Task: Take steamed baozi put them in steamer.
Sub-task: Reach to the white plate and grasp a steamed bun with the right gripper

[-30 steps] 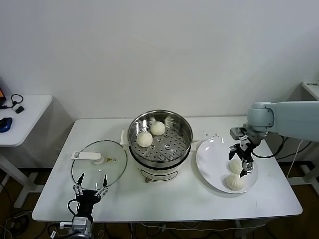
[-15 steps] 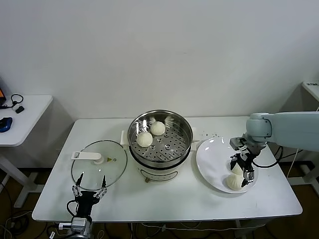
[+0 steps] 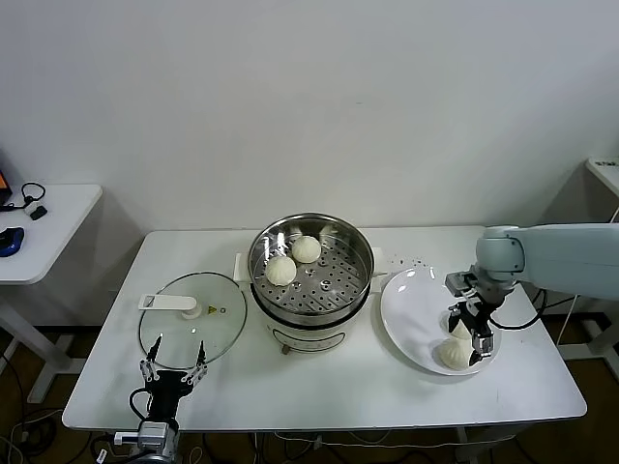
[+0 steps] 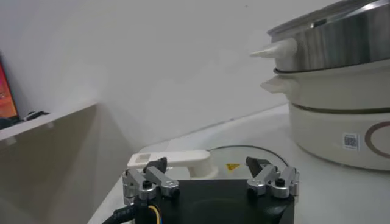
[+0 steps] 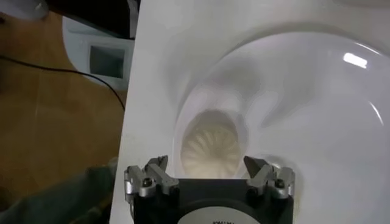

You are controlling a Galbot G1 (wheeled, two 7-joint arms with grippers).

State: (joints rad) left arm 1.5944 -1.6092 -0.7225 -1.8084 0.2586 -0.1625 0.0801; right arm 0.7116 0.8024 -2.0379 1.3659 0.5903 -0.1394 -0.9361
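Observation:
The steamer (image 3: pixel 311 280), a shiny steel pot on a cream base, stands mid-table and holds two baozi (image 3: pixel 280 271) (image 3: pixel 307 249) on its perforated tray. On the white plate (image 3: pixel 411 311) to its right lies a baozi (image 3: pixel 451 354). A second one just behind it is mostly hidden by my right gripper (image 3: pixel 469 331). That gripper is low over the plate and open. In the right wrist view a pleated baozi (image 5: pixel 210 145) sits just beyond the spread jaws of the right gripper (image 5: pixel 208 164); contact cannot be seen. My left gripper (image 3: pixel 175 364) rests open near the table's front left edge.
A round glass lid (image 3: pixel 191 317) with a white handle lies flat left of the steamer, just ahead of the left gripper (image 4: pixel 207 163). The steamer's base (image 4: pixel 341 128) rises close beside it. The table's right edge lies just past the plate. A side table (image 3: pixel 39 227) stands far left.
My right gripper has come down toward the plate and now sits lower over the baozi, still open. The left arm has not moved.

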